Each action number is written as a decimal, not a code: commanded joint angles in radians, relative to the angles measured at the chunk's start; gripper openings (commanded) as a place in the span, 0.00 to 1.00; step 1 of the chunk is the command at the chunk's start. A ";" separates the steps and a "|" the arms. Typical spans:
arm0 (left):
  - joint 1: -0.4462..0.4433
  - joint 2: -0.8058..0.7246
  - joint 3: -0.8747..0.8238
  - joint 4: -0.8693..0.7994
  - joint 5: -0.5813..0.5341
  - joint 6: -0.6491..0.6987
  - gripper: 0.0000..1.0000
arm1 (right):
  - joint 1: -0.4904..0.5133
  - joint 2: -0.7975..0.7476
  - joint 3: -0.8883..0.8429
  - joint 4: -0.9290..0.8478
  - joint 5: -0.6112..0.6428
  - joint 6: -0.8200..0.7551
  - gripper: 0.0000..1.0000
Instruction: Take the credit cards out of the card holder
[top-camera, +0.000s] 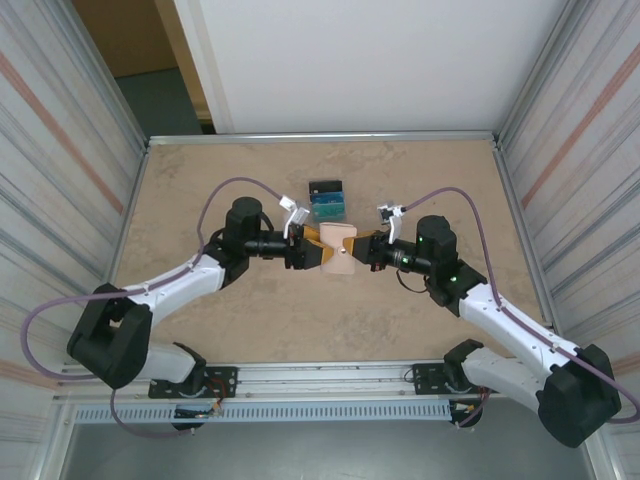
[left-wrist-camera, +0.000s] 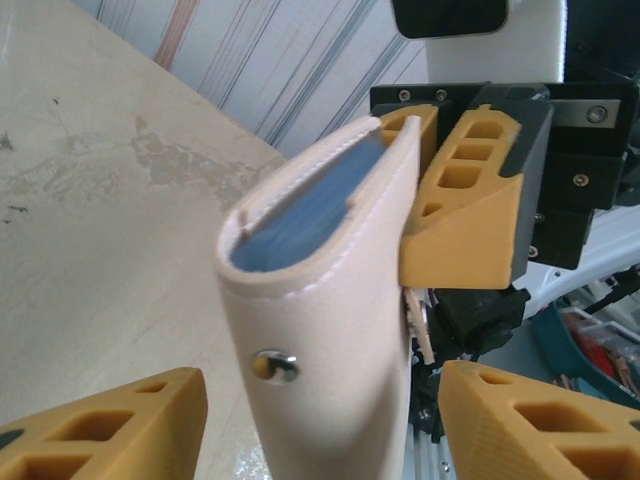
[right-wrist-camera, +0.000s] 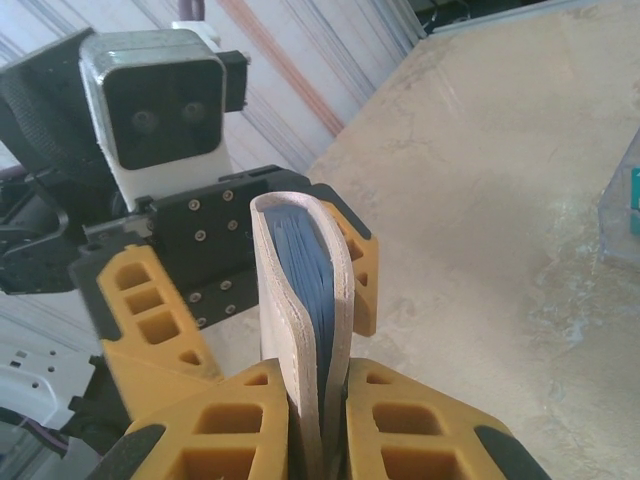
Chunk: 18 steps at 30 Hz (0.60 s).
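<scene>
Card holder (top-camera: 338, 250) hung above the desk (top-camera: 250, 330), and the right gripper (right-wrist-camera: 318, 390) was clenched on its near end to steady it. Left gripper (left-wrist-camera: 320, 400) was released, jaws spread either side without touching, likely lining up on the blue edge inside, probably a stack of thin card (left-wrist-camera: 300, 215) sleeves.

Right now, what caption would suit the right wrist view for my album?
The right end effector pinches the tan card holder on edge, blue showing inside.
</scene>
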 joint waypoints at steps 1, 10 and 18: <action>-0.002 0.010 -0.014 0.038 0.035 -0.022 0.58 | -0.005 -0.007 0.044 0.048 -0.030 0.022 0.02; -0.004 0.013 -0.020 0.037 0.072 -0.019 0.57 | -0.005 -0.021 0.047 0.050 -0.023 0.022 0.02; -0.008 0.018 -0.016 0.032 0.092 -0.015 0.54 | -0.005 -0.026 0.050 0.052 -0.019 0.022 0.02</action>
